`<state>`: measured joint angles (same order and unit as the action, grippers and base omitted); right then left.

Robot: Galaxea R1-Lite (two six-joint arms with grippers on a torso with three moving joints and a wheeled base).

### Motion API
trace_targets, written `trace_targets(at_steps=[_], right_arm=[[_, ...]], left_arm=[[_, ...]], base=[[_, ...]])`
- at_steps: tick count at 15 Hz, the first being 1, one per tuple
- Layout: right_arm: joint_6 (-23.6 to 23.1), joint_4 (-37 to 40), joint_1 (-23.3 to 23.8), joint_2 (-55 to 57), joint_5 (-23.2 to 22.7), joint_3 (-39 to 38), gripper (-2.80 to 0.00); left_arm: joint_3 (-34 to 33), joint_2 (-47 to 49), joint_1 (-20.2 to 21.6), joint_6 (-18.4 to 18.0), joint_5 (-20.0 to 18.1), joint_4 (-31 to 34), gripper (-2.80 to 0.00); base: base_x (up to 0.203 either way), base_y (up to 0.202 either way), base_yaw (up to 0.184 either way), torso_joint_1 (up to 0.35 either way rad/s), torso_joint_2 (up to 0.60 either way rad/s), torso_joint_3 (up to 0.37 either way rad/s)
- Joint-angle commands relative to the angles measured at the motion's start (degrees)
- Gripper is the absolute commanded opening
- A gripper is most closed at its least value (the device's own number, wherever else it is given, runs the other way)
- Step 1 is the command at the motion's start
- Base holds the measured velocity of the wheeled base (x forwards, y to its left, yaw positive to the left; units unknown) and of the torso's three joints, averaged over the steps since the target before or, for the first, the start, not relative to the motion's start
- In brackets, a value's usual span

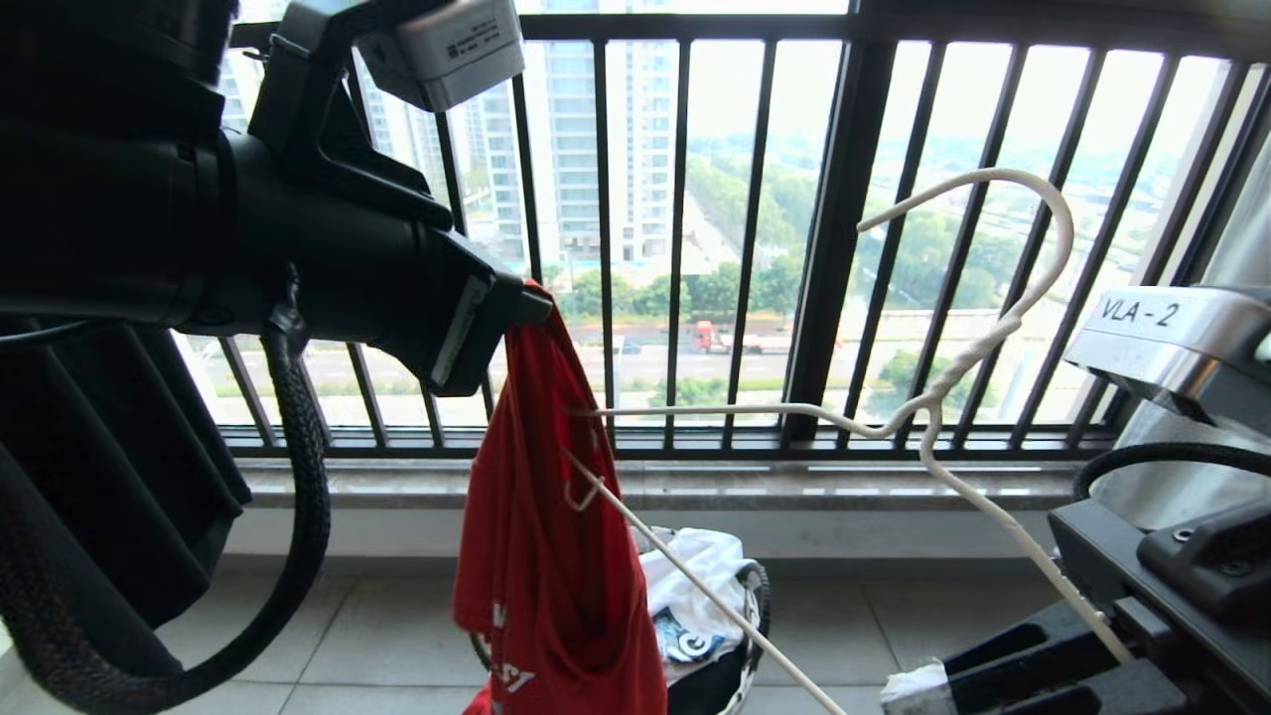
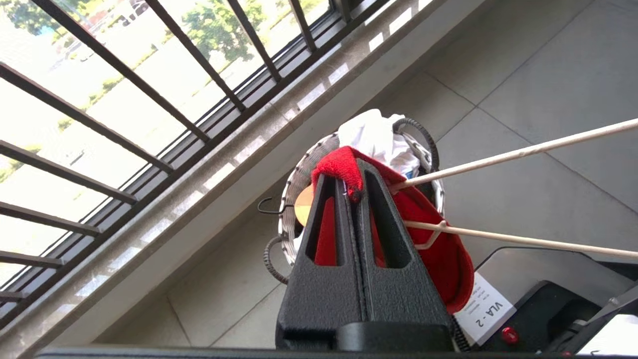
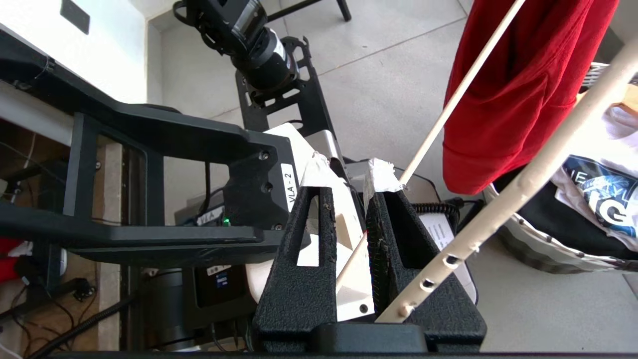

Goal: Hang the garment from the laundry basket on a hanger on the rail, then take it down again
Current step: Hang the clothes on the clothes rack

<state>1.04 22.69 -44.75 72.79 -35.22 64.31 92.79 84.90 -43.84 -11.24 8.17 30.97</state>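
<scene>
Left pincer (image 1: pixel 536 303) clamps the red garment (image 1: pixel 556 556) aloft above the laundry basket (image 2: pixel 289 199); right pincer (image 3: pixel 349 174) grips the wire hanger (image 1: pixel 933 402), its taped tips clearest at the wrist.

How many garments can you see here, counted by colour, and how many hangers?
Red T-shirt, pinched in the left gripper: 1
White T-shirt with blue print, in the laundry basket: 1
Black garment, in the basket: 1
Off-white wire hanger, in the right gripper: 1
Black-hooked hanger by the basket: 1
Total: 5
</scene>
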Motion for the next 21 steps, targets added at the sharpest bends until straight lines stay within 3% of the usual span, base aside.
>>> trace_targets(at_steps=[1, 6, 10, 13, 16, 18, 21], right_arm=[[0.0, 0.1, 0.0, -1.0, -0.1, 0.1, -2.80], [-0.4, 0.2, 0.0, -1.6, -0.1, -0.1, -2.80], [-0.8, 0.4, -0.2, -2.1, -0.4, -0.2, -2.80], [-0.8, 0.4, -0.2, -2.3, -0.6, -0.3, -2.80], [-0.8, 0.3, -0.2, -2.0, -1.3, -0.4, -2.80], [-0.8, 0.3, -0.2, -1.7, -1.3, -0.4, -2.80], [-0.9, 0.2, -0.2, -1.5, -1.3, -0.3, -2.80]], left_arm=[[3.6, 0.7, 0.2, -2.2, 2.0, 5.6, -2.80], [8.6, 1.0, 0.5, -8.9, 3.2, 11.4, -2.80], [8.8, 3.0, 1.4, -16.1, 1.8, 11.3, -2.80], [9.5, 4.8, 4.6, -20.6, -5.6, 11.2, -2.80], [11.7, 7.6, 7.6, -20.6, -13.4, 11.1, -2.80], [13.2, 9.0, 9.4, -20.5, -20.7, 11.1, -2.80], [15.9, 13.5, 11.5, -20.7, -25.2, 11.0, -2.80]], base=[[0.000, 0.000, 0.000, 0.000, 0.00, 0.000], [0.000, 0.000, 0.000, 0.000, 0.00, 0.000], [0.000, 0.000, 0.000, 0.000, 0.00, 0.000], [0.000, 0.000, 0.000, 0.000, 0.00, 0.000], [0.000, 0.000, 0.000, 0.000, 0.00, 0.000], [0.000, 0.000, 0.000, 0.000, 0.00, 0.000], [0.000, 0.000, 0.000, 0.000, 0.00, 0.000]])
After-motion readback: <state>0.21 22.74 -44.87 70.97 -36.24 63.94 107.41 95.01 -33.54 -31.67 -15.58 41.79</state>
